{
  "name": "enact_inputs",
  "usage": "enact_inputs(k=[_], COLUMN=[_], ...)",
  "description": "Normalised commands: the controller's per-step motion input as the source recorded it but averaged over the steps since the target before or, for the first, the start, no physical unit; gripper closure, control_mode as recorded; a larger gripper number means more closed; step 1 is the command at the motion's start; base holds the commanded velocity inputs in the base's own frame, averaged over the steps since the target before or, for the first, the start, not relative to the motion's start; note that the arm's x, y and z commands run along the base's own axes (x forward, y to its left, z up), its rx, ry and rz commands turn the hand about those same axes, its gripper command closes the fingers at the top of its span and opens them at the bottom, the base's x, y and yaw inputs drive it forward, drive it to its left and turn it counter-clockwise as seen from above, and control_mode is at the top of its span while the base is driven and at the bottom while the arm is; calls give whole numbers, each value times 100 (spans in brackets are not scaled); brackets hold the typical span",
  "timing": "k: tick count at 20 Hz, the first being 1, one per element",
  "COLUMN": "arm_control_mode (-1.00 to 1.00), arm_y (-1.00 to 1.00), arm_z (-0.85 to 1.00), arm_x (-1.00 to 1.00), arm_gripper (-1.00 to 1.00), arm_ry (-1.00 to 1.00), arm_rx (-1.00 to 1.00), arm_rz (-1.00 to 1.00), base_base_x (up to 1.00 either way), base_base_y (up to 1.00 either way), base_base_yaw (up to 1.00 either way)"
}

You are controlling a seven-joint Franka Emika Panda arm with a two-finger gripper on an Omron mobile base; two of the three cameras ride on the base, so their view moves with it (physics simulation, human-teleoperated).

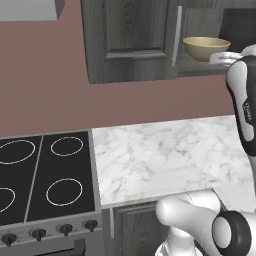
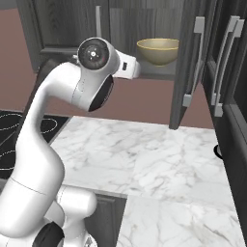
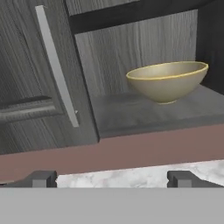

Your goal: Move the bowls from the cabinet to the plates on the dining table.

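Hand (image 3: 112,178) empty, fingers wide apart, raised before the open cabinet (image 3: 39,87), short of its shelf. Left to right: closed door with bar handle (image 3: 56,65), then olive-yellow bowl (image 3: 167,81) upright on the shelf. Judged rigid, light, glazed-slippery, breakable; best pinched across the thin near rim wall, not the rounded body.

glossy white arm (image 2: 46,159) with dark round joints.

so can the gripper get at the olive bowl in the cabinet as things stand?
Probably yes. The cabinet door is swung open, the olive bowl sits alone on the bare shelf near its front edge, and the open gripper faces it with nothing between. It is still short of the shelf.
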Motion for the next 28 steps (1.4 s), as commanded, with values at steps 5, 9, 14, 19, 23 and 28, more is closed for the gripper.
enact_inputs(k=[5,9,14,19,23,28], arm_control_mode=[-100,-100,-100,-100,-100,-100], arm_y=[41,33,29,18,10,4], arm_z=[0,0,0,0,0,0], arm_x=[11,10,13,18,27,34], arm_gripper=[-100,-100,-100,-100,-100,-100], arm_ry=[0,0,0,0,0,0], arm_rx=[0,0,0,0,0,0], arm_rz=[6,0,0,0,0,0], base_base_x=[0,0,0,0,0,0], base_base_y=[0,0,0,0,0,0], base_base_yaw=[0,0,0,0,0,0])
